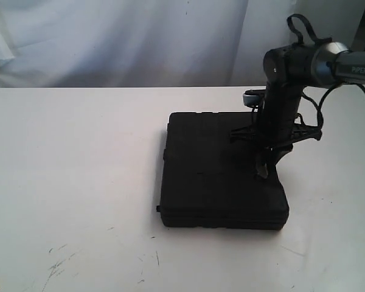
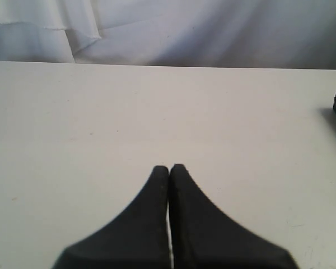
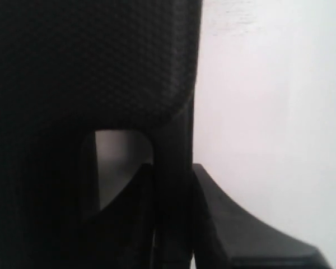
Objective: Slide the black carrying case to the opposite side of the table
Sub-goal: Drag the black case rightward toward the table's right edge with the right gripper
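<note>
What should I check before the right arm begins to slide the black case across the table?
1. Right gripper closed on the handle of the case: ok.
2. Case lies flat on the table: ok.
3. Table on the left arm's side of the case shows no obstacle: ok.
4. Left gripper shut, empty, apart from the case: ok.
5. Case shut tight all around: cannot tell.

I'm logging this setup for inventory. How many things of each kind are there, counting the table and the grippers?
Case: 1
Table: 1
Grippers: 2 (left gripper, right gripper)
Total: 4
</note>
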You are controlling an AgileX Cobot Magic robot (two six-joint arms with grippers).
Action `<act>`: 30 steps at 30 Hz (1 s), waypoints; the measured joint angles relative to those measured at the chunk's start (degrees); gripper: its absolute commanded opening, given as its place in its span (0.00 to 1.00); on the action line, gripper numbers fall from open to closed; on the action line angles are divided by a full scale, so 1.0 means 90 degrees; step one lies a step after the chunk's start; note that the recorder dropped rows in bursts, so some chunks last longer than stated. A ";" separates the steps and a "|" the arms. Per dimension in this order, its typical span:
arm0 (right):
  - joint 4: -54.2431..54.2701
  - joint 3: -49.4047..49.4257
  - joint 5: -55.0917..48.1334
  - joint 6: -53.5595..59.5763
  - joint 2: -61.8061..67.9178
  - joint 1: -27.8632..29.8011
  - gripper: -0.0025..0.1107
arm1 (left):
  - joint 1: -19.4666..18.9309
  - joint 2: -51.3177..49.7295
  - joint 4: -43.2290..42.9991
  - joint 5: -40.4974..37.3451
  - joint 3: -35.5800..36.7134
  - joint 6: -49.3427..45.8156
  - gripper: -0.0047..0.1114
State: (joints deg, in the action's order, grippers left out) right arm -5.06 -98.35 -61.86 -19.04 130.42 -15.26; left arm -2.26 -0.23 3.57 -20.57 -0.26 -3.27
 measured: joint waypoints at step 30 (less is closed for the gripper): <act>-0.0193 0.0000 -0.0136 0.1162 0.0000 0.1292 0.02 | 0.0000 0.0000 0.0000 0.0000 0.0000 0.0000 0.04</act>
State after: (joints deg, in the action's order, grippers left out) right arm -6.80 -98.35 -63.09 -8.58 130.42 -3.63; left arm -2.26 -0.23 3.57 -20.57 -0.26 -3.27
